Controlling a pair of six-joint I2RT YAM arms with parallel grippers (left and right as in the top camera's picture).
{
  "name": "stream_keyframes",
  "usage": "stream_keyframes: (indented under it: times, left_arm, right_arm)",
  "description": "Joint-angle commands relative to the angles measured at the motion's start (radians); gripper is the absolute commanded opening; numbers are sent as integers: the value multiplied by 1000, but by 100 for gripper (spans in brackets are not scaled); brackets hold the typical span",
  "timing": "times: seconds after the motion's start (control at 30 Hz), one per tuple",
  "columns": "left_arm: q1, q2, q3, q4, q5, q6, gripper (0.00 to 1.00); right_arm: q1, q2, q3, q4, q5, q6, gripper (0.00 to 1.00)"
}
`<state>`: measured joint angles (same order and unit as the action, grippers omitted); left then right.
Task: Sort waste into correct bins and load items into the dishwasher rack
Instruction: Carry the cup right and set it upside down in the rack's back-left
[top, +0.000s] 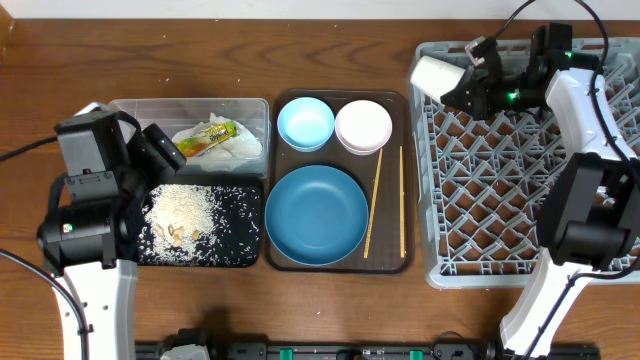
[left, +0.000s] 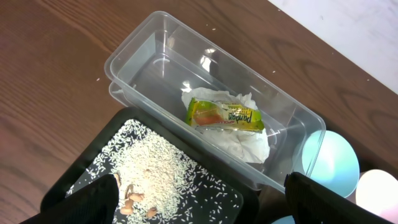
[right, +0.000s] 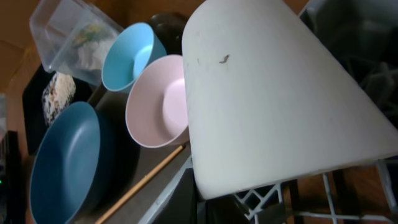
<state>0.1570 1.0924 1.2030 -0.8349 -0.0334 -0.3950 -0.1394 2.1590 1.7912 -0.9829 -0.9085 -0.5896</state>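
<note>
The cup (top: 437, 74) hangs tilted over the rack's (top: 520, 200) far-left corner, right at the rim. Released here, it could, I judge, tip off the edge onto the tabletop or the pink bowl (top: 363, 124) nearby. The right jaws are clamped on it, and it juts out leftward past them. The left jaws stand open and empty above the tub (left: 155, 68) and black tray (top: 240, 250).

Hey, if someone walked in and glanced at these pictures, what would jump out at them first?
The right hand grips a small white cup over the far-left corner of the large grey pegged plastic rack. Next, a heap of white rice on the shallow black tray, front left, and the large dark-blue bowl mid-table.
</note>
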Motion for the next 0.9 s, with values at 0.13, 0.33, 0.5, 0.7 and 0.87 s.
stream_keyframes:
  times: [0.13,0.33,0.5,0.7,0.87]
  left_arm:
    - [5,5,11,-2,-12,6,88]
    - [5,5,11,-2,-12,6,88]
    - [5,5,11,-3,-12,6,88]
    - [5,5,11,-3,-12,6,88]
    - [5,5,11,-3,-12,6,88]
  right_arm:
    - [2,35,-8,15,23,-40,1]
    - [6,35,-8,32,-60,-47,1]
    - [13,35,-8,34,-61,-63,1]
    - [23,36,-8,51,-61,-63,1]
    - [28,36,-8,51,-61,-72,1]
